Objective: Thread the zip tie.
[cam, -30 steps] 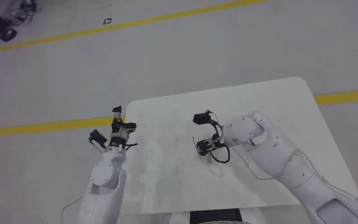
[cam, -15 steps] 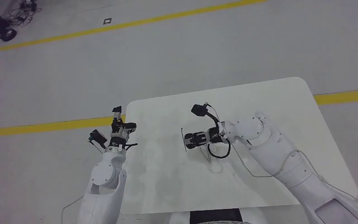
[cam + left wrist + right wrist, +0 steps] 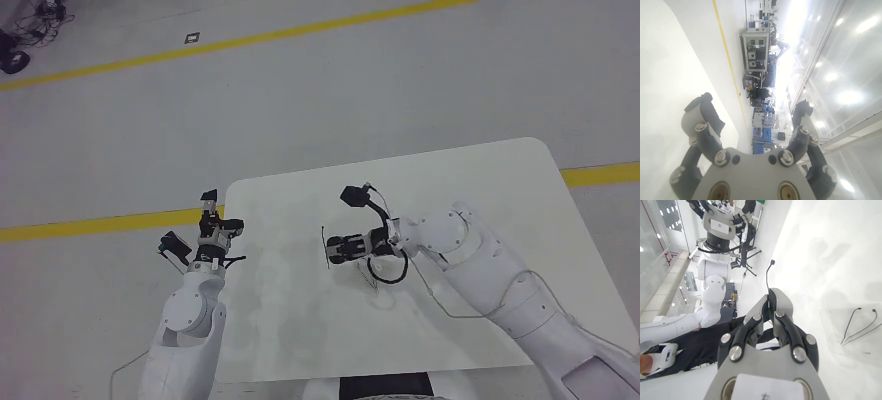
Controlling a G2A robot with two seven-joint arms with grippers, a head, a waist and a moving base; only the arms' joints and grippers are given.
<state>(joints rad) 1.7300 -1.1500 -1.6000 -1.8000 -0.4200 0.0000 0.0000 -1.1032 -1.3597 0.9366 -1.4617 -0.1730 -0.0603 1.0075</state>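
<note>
Right gripper (image 3: pixel 770 296): pinches zip tie (image 3: pixel 767 279) low on strap, head end free, above table (image 3: pixel 480 190) left of centre | left gripper (image 3: pixel 755 102): spread, empty, at left edge | handling: likely light, springy, slick; best gripped close to head.

white table (image 3: pixel 500 190) | yellow floor stripes (image 3: pixel 605 174) | black office chair (image 3: pixel 752 231) | grey equipment cabinet (image 3: pixel 755 51)

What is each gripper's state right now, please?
Left gripper: open, empty.
Right gripper: shut on a thin black plastic zip tie.
</note>
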